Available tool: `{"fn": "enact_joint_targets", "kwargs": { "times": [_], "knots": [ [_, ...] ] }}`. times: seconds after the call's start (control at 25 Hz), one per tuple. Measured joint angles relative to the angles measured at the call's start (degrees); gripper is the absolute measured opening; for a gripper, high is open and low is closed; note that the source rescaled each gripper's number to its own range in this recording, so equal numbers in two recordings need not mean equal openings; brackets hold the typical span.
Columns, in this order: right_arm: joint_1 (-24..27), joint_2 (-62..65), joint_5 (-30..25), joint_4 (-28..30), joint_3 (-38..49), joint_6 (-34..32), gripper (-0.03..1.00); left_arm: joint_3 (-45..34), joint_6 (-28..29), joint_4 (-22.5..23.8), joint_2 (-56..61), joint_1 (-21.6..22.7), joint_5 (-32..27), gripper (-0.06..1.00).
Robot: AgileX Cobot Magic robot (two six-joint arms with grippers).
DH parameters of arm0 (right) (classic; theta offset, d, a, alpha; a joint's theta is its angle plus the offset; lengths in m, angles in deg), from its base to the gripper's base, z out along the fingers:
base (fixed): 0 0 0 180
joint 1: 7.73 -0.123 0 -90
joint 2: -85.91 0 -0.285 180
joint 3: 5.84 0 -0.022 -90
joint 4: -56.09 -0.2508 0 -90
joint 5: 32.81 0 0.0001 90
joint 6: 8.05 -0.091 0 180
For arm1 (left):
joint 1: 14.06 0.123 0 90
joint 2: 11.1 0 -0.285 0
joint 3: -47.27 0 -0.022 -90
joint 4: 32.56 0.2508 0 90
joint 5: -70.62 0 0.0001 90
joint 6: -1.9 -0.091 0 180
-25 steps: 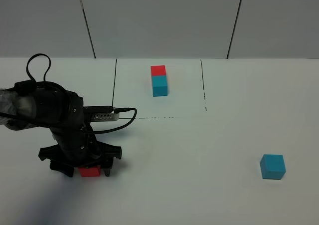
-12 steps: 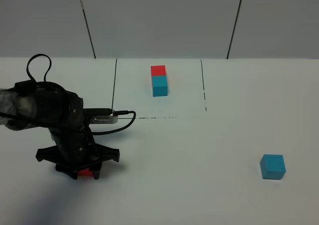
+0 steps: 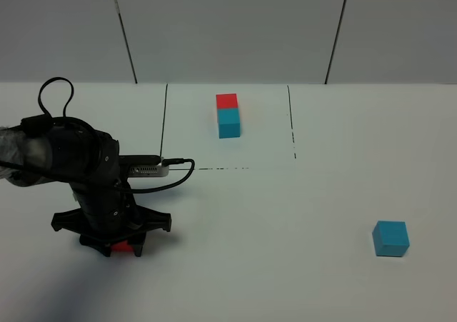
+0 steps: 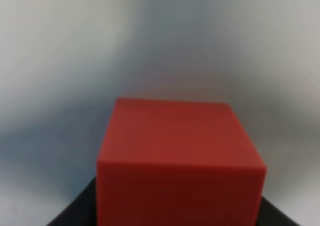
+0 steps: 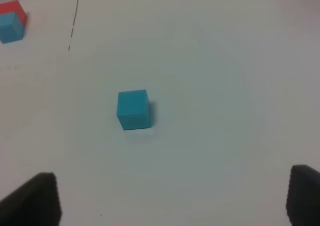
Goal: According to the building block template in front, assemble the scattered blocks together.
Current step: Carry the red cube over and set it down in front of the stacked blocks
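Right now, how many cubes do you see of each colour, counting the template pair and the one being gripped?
Red cubes: 2, the template's red cube and the loose red cube in the left gripper.
Cyan-blue cubes: 2, the template's cyan-blue cube and the loose cyan-blue cube.
Total: 4 cubes.

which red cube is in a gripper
The loose red cube at front left: the left gripper is shut on it. The other red cube sits untouched, joined to a blue cube between the black lines.
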Motion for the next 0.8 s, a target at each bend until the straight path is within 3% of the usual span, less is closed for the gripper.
{"fn": "enact_joint_targets", "kwargs": {
  "times": [0.2, 0.48, 0.64, 0.8],
  "knots": [
    [0.0, 0.0, 0.0, 0.0, 0.0, 0.0, 0.8, 0.1, -3.6, 0.1, 0.3, 0.0, -3.4, 0.0],
    [0.0, 0.0, 0.0, 0.0, 0.0, 0.0, 0.8, 0.1, -8.5, 8.3, 7.2, 0.0, -7.1, 0.0],
    [0.0, 0.0, 0.0, 0.0, 0.0, 0.0, 0.8, 0.1, -19.7, 10.1, 11.9, 0.0, -7.1, 0.0],
    [0.0, 0.0, 0.0, 0.0, 0.0, 0.0, 0.8, 0.1, -37.7, 8.9, 13.6, 0.0, -6.2, 0.0]
  ]
}}
